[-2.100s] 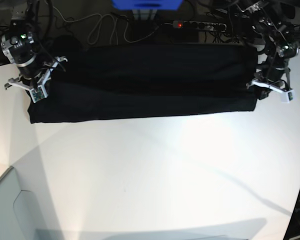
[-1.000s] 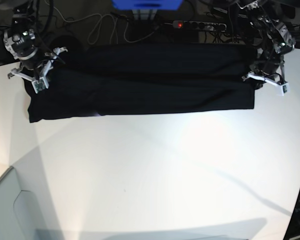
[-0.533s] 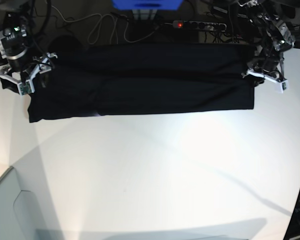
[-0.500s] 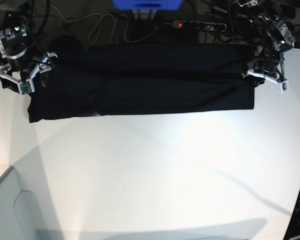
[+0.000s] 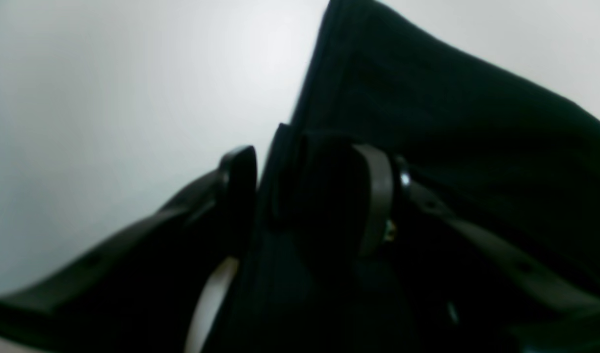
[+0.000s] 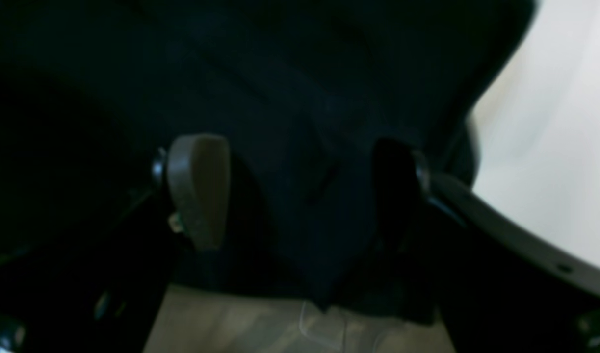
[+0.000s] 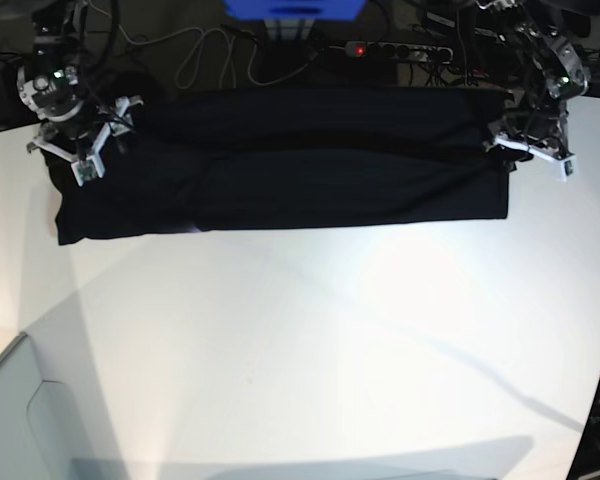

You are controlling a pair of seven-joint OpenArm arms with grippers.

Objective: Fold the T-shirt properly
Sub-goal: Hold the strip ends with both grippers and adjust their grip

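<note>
Matte black T-shirt [image 7: 290, 160] — a long creased band — pinched by both tools.

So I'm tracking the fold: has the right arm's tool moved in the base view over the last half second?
Yes. The right tool has shifted toward the power strip, in over the T-shirt end.
</note>
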